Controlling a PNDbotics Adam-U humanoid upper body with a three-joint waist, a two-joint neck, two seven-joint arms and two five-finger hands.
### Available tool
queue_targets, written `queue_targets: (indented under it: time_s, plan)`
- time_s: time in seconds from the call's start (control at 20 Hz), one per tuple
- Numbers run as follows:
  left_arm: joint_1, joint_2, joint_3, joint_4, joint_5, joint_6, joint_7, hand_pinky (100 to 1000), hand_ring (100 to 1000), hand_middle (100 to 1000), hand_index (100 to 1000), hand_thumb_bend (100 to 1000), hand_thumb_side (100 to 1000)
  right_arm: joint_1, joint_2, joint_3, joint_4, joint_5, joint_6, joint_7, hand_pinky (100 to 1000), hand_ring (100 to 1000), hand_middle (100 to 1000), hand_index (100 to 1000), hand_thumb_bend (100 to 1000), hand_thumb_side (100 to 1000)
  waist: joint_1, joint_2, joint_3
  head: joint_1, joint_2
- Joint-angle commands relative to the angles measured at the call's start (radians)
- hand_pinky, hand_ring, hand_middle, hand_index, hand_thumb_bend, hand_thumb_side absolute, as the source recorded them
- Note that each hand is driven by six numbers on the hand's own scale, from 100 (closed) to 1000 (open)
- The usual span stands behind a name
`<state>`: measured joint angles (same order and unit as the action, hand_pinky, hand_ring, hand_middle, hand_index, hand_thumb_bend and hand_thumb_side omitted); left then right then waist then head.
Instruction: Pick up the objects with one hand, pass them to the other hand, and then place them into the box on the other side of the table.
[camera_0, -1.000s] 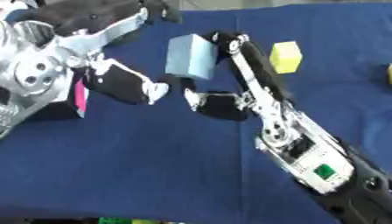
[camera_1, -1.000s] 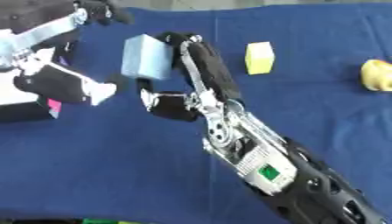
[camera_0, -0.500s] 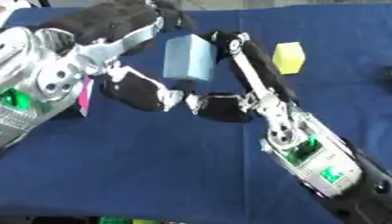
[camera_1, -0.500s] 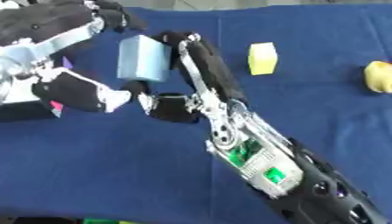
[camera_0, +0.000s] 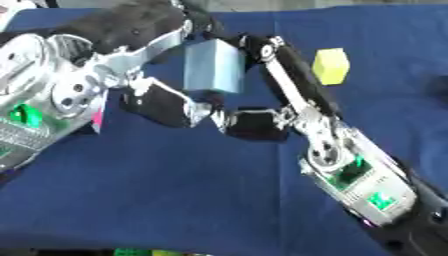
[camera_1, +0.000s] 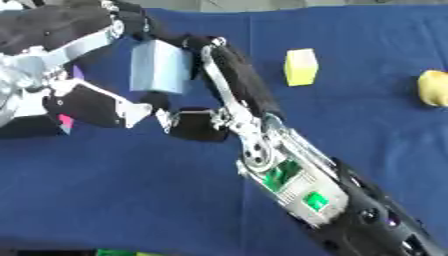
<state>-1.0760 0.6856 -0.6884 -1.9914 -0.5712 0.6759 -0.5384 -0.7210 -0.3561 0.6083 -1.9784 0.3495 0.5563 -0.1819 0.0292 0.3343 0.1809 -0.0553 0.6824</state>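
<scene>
Since a second ago the left hand (camera_0: 166, 102) has closed in on the blue block (camera_0: 213, 66) from the left; its fingers now curl over the block's top and its thumb reaches under it. Right hand (camera_0: 262, 117) grips the same block, fingers against its right face and thumb beneath. Block sits raised above the blue tablecloth (camera_0: 175, 200), between both hands. A yellow block (camera_1: 300, 67) lies on the cloth well to the right; a yellow rounded object (camera_1: 432, 88) rests near the right edge. Green items show at the near edge.
</scene>
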Motion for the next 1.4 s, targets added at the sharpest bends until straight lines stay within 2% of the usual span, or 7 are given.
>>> queue_targets:
  time_s: [0.05, 0.45, 0.65, 0.8, 0.9, 1.0, 1.4]
  plan:
    - [-0.02, 0.009, 0.007, -0.009, -0.012, 0.041, -0.018, 784, 752, 706, 803, 191, 252, -0.012, -0.004, 0.001, -0.019, 0.012, -0.002, 0.009, 788, 588, 461, 574, 100, 100, 0.0, -0.021, 0.002, 0.002, -0.006]
    - [-0.019, 0.018, 0.004, -0.009, -0.053, 0.031, 0.005, 771, 720, 659, 766, 252, 265, -0.004, -0.013, -0.001, -0.02, -0.002, 0.024, 0.001, 788, 588, 467, 574, 100, 100, -0.003, -0.022, 0.006, 0.002, -0.009]
    - [-0.019, 0.017, 0.003, -0.009, -0.061, 0.031, 0.003, 737, 630, 520, 664, 231, 227, 0.0, -0.019, -0.002, -0.021, -0.008, 0.022, 0.0, 786, 601, 498, 594, 100, 100, -0.004, -0.021, 0.007, 0.002, -0.009]
    - [-0.016, 0.02, 0.003, -0.009, -0.058, 0.033, 0.005, 710, 585, 462, 602, 181, 179, 0.002, -0.022, -0.005, -0.022, -0.01, 0.033, 0.001, 784, 627, 539, 646, 100, 100, -0.004, -0.021, 0.006, 0.003, -0.005]
    - [-0.014, 0.023, 0.004, -0.009, -0.055, 0.039, 0.006, 693, 563, 433, 561, 113, 131, 0.003, -0.024, -0.007, -0.022, -0.009, 0.047, 0.003, 787, 666, 592, 702, 100, 132, -0.003, -0.021, 0.005, 0.004, -0.003]
    - [-0.012, 0.027, 0.003, -0.009, -0.05, 0.043, 0.005, 688, 557, 422, 549, 100, 100, 0.002, -0.028, -0.008, -0.022, -0.004, 0.061, 0.009, 796, 703, 643, 746, 100, 196, -0.003, -0.022, 0.003, 0.004, -0.003]
    - [0.004, 0.047, 0.003, -0.009, -0.056, 0.058, -0.007, 678, 540, 383, 505, 151, 100, 0.005, -0.037, -0.006, -0.015, 0.048, 0.086, 0.082, 839, 814, 786, 876, 101, 346, 0.0, -0.025, -0.002, 0.005, -0.004]
